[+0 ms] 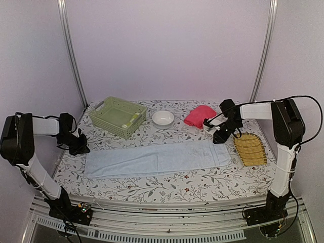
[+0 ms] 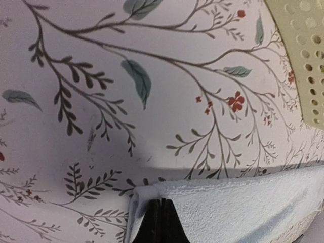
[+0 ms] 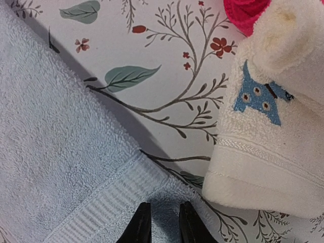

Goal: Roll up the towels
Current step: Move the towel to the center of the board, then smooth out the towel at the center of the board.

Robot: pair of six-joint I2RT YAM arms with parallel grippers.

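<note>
Lying flat and full-length between the two arms, the very large pale blue terry-cloth towel (image 1: 157, 158) looks soft, limp and light. It probably has enough bulk to drag on the flower-printed tablecloth (image 1: 167, 188) and to sag wherever it is unsupported. It will not hold a shape by itself, so a roll likely has to start from one short end. The best hold looks to be at the corners or along the woven hem band, where the cloth is flatter and firmer to pinch.

The right gripper (image 3: 161, 217) stands directly over that hem band at its own end of the towel. Its two dark fingers are a narrow gap apart, with blue cloth showing between them. Whether the tips press the cloth cannot be told, and nothing is lifted.

Just beside it, on the right of its wrist view, lies a small folded cream-white towel with a blue motif (image 3: 268, 126). Past that lies a bright pink towel (image 3: 243, 12).

The left gripper (image 2: 162, 215) sits at the opposite end, fingers closed together over the towel's corner. Whether any cloth is caught between them cannot be told.
</note>
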